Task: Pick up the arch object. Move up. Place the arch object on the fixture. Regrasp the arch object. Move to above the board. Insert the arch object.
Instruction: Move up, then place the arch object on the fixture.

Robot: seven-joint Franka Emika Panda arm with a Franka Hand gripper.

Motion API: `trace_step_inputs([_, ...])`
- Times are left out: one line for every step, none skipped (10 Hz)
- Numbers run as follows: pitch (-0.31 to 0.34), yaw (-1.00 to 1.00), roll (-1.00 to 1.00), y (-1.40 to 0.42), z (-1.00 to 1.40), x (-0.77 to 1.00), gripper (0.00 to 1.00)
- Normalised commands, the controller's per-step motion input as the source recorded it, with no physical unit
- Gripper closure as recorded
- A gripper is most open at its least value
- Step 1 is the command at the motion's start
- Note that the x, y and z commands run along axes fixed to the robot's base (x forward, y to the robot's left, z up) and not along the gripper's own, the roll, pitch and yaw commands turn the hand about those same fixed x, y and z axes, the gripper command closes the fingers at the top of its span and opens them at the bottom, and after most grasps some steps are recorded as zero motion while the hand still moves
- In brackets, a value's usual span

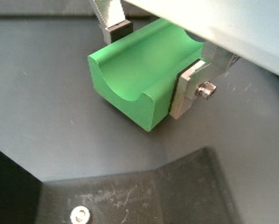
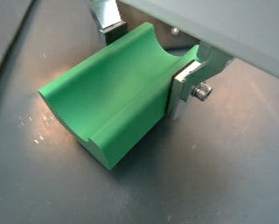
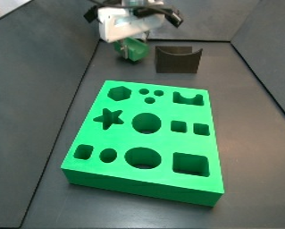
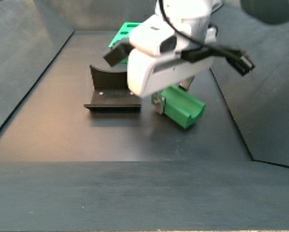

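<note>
The pincer point(image 1: 153, 59) is clamped on the arch object point(image 1: 139, 77), its flat silver fingers point(image 1: 190, 87) pressing the piece's two opposite sides. In both wrist views the green block fills the space between the plates, with its curved notch running as an open channel along the face turned away from the floor. A small bolt shows on the nearer finger plate point(image 2: 186, 85).

In a wrist view the arch object point(image 2: 112, 101) sits low over the dark floor point(image 2: 223, 166); whether it touches the floor or hangs just above cannot be told. In a wrist view a corner of the dark base plate point(image 1: 129, 197), with a screw in it, lies just beyond the piece.

In a side view the pincer point(image 4: 171, 95) hangs below the white wrist body, with the arch object point(image 4: 183, 107) low to the floor just beside the fixture point(image 4: 111, 89), a dark L-shaped bracket on its base plate. The two stand apart, not touching.

In a side view the pincer point(image 3: 131, 45) and its green piece point(image 3: 132, 50) are at the far end of the desk, next to the fixture point(image 3: 177, 59). The board point(image 3: 145, 136), a thick green slab with star, hexagon, round, square and arch holes, lies nearer the camera, well apart from the pincer.
</note>
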Motion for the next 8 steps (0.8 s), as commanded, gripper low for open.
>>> trace_step_inputs([0.015, -0.02, 0.04, 0.00, 0.60, -0.01, 1.00])
trace_step_inputs([0.043, -0.02, 0.06, 0.00, 0.40, -0.01, 1.00])
trace_step_inputs([0.059, -0.02, 0.07, 0.00, 0.26, -0.01, 1.00])
trace_step_inputs([0.000, 0.00, 0.00, 0.00, 1.00, 0.00, 1.00])
trace_step_inputs([0.006, 0.00, 0.01, 0.00, 1.00, 0.00, 1.00])
trace_step_inputs([0.023, 0.00, 0.02, 0.00, 1.00, -0.01, 1.00])
trace_step_inputs([0.036, -0.01, 0.04, 0.00, 1.00, -0.02, 1.00])
trace_step_inputs([0.045, -0.02, 0.06, 0.01, 1.00, -0.02, 1.00])
